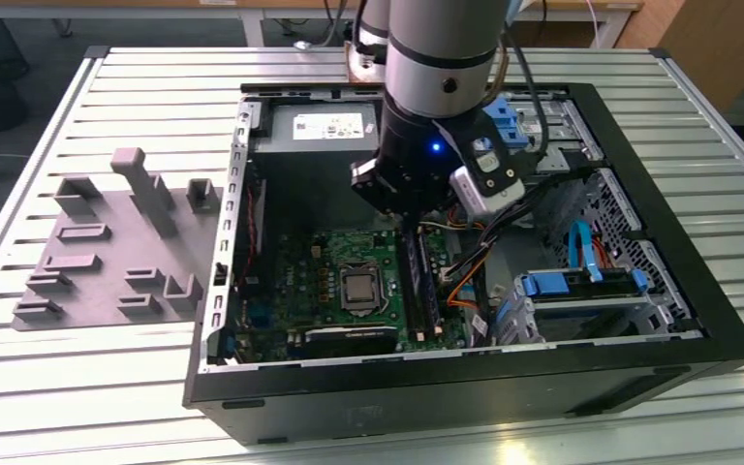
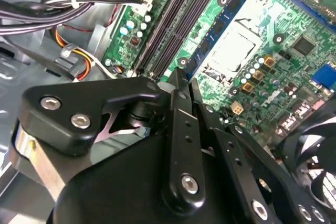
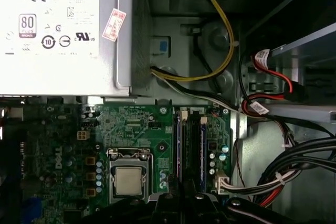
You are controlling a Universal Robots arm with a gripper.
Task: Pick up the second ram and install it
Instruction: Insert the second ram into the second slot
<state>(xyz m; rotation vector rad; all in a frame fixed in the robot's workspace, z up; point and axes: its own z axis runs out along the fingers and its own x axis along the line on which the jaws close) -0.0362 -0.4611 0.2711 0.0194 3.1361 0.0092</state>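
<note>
- Black gripper [image 1: 405, 208] on the silver arm hangs inside the open black computer case [image 1: 476, 378], low over the long black memory slots [image 3: 190, 153] beside the bare silver processor [image 3: 129, 180]
- Fingers look drawn together in the second wrist view; whether they clamp anything, cannot tell
- Second ram, a blue-green stick: possibly the board edge in the slots; unsure
- Judged light, stiff, fragile; hold by long edges
- Case sits on a slatted metal table [image 1: 113, 387]; grey plastic holder tray [image 1: 101, 252] alongside
</note>
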